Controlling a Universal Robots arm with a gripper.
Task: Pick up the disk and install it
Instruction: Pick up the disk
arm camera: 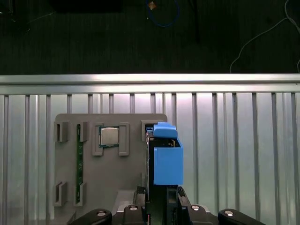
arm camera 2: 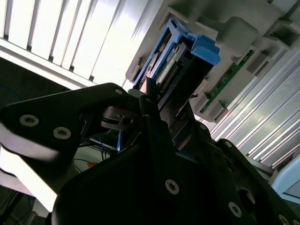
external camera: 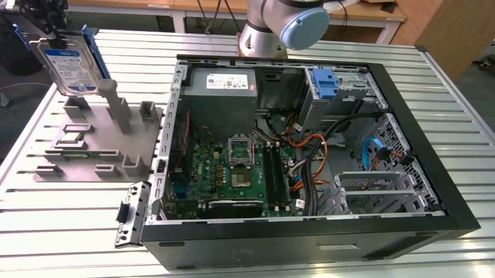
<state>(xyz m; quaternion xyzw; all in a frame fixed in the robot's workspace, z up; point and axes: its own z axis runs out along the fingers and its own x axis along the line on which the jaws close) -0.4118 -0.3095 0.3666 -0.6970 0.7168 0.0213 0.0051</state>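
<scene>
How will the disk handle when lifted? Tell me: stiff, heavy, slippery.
The disk looks rigid: a metal body in a blue plastic frame, so it probably won't flex. It is likely dense for its size. The gripper holds it near its top edge, so it may swing or slip if moved fast.

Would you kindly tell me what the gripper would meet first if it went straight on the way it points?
The gripper points down, holding the disk ahead of it. Straight on, the disk's lower edge would probably meet the grey fixture plate and its upright holders first; the gap is unclear.
</scene>
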